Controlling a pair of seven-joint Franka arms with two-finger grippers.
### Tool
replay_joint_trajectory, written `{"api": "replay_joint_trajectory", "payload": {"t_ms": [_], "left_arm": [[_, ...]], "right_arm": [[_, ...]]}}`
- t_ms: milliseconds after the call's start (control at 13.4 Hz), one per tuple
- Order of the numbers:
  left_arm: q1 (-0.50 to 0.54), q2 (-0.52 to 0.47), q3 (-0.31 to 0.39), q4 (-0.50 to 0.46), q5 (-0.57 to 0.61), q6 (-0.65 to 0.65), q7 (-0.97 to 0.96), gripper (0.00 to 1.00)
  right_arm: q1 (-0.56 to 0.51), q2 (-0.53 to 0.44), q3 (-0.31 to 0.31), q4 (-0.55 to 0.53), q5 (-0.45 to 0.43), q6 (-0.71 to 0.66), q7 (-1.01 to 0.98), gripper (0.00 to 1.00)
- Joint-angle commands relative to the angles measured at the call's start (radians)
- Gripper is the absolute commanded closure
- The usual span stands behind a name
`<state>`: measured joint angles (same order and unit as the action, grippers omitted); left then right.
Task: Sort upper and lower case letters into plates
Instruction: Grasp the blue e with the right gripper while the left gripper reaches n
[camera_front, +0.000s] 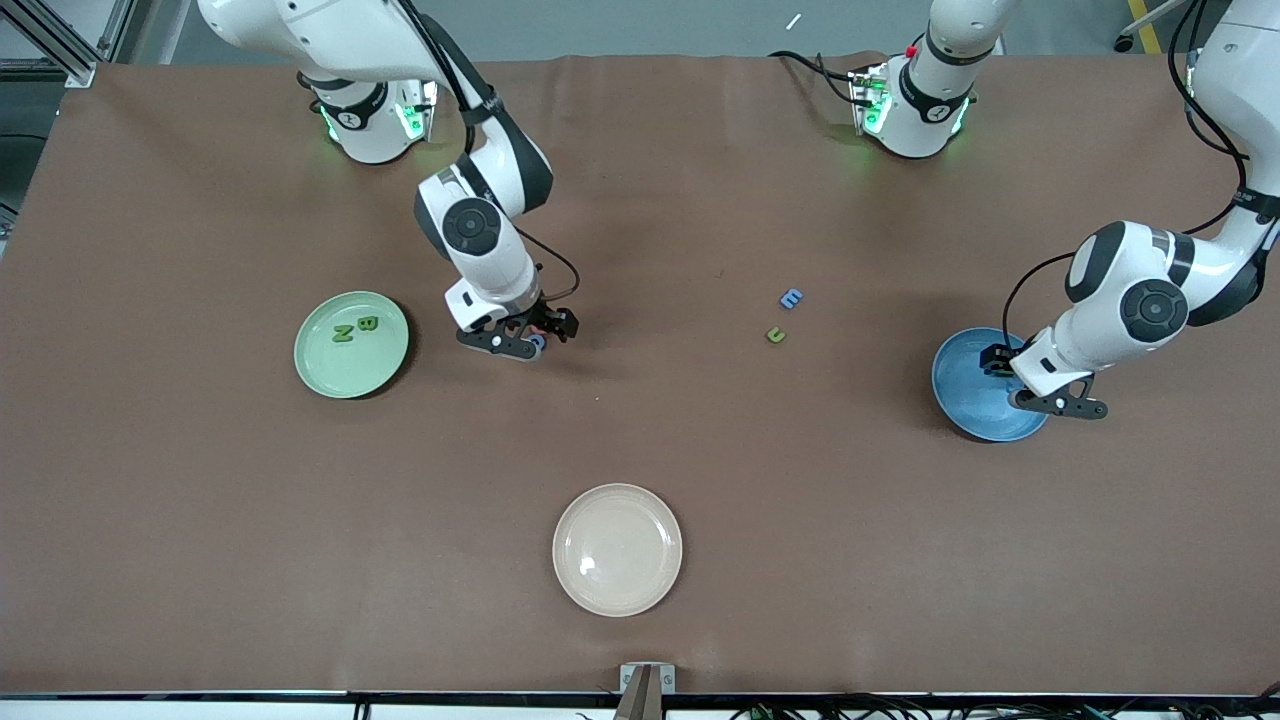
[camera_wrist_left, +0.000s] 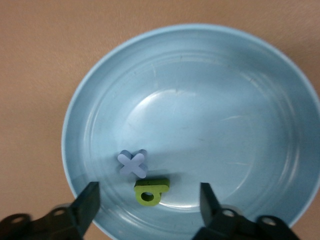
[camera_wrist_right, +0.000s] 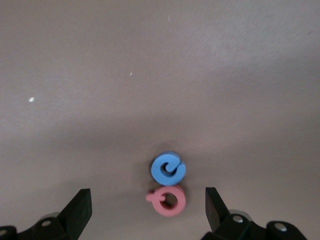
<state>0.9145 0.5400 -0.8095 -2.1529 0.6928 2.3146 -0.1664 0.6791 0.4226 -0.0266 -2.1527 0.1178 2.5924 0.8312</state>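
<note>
Three views, taken at the same moment.

Front view, plates: the mint green plate (camera_front: 351, 344) lies toward the right arm's end of the brown surface (camera_front: 200, 520); the sky blue plate (camera_front: 975, 388) lies toward the left arm's end; a cream-white plate (camera_front: 617, 549) sits between them and nearer the camera.
Front view, letters: a green B (camera_front: 367, 324) and a green N (camera_front: 343, 334) lie in the mint green plate, just beside each other; a blue letter (camera_front: 791, 297) and a green letter (camera_front: 776, 335) lie on the bare surface between the two arms, the green one nearer the camera.
Front view, right claw (camera_front: 528, 338): low over the surface beside the mint green plate, a speck of blue showing at its tips.
Front view, left claw (camera_front: 1030, 385): over the sky blue plate's rim.

Left wrist view, left claw (camera_wrist_left: 150, 200): released, fingers spread wide, nothing between them.
Left wrist view, plate contents: a pale blue x (camera_wrist_left: 133, 163) and a green lower-case letter with a round hole (camera_wrist_left: 150, 191) lie in the sky blue plate (camera_wrist_left: 240, 100), touching or nearly so.

Right wrist view, right claw (camera_wrist_right: 148, 205): released, fingers wide apart and holding nothing.
Right wrist view, letters: a blue curled letter (camera_wrist_right: 168, 169) and a red ring-shaped letter (camera_wrist_right: 169, 199) lie on the surface, touching, the red one between the fingers.
</note>
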Motion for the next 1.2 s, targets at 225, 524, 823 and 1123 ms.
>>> {"api": "replay_joint_trajectory", "payload": {"t_ms": [225,524,823,1123], "left_arm": [[0.007,-0.168,-0.118,0.004,-0.175,-0.144,0.013,0.00],[0.007,-0.314,-0.226,0.004,-0.404,-0.271,0.010,0.00],[0.007,-0.391,-0.361,0.004,-0.571,-0.297,-0.040,0.00],[0.000,-0.376,-0.485,0.004,-0.578,-0.275,-0.240,0.00]], "right_arm": [[0.020,0.047,-0.016,0.010,-0.009,0.035,0.032,0.14],[0.020,0.055,-0.018,-0.001,-0.012,0.049,0.032,0.41],[0.017,0.056,-0.021,-0.004,-0.046,0.049,0.032,0.51],[0.007,0.055,-0.022,-0.007,-0.069,0.049,0.032,0.56]]}}
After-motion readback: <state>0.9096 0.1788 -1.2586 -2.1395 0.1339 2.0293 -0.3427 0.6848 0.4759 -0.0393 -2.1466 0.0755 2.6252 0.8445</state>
